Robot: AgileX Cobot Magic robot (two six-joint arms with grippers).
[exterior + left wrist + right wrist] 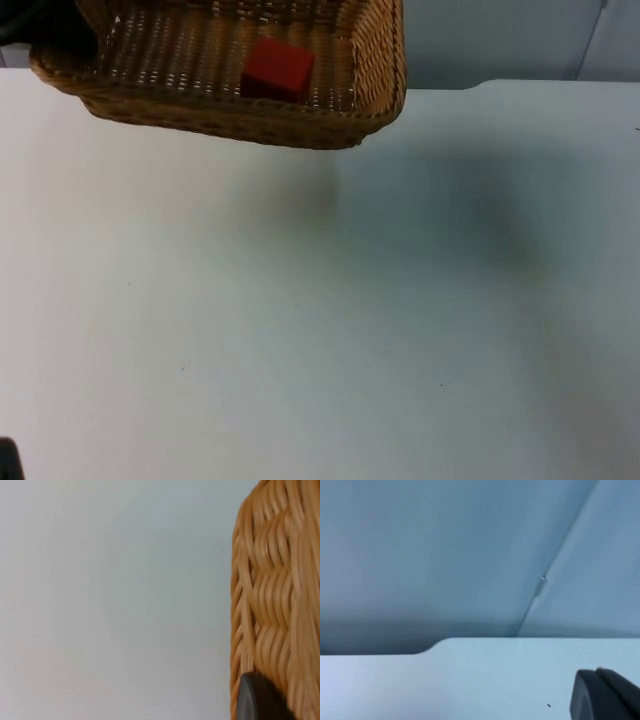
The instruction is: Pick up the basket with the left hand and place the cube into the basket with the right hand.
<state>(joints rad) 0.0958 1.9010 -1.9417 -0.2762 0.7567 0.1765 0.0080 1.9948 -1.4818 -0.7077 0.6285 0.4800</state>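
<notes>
A white table [320, 330] is running from the near edge back to a grey wall [500, 40] at the far side. The near and middle stretches of the table are carrying a soft shadow toward the far right.

At the far left, a woven basket [230, 110] is hanging above the table, lifted clear of the surface and tilting slightly, its shadow falling on the table below and to the right. A red cube [277, 68] is sitting inside the basket, on its floor, toward the right-hand side wall.

The left gripper [85, 40] is appearing as a dark shape at the basket's far left rim. In the left wrist view, one black fingertip [257, 700] is pressing against the woven basket wall [275, 595], with the table [115, 600] beyond; the left gripper is clamping the basket rim.

In the right wrist view, the right gripper's black fingertip [605, 695] is standing over the table [470, 680], facing the grey wall [445, 555]. Whether its fingers are parted or closed cannot be told.
</notes>
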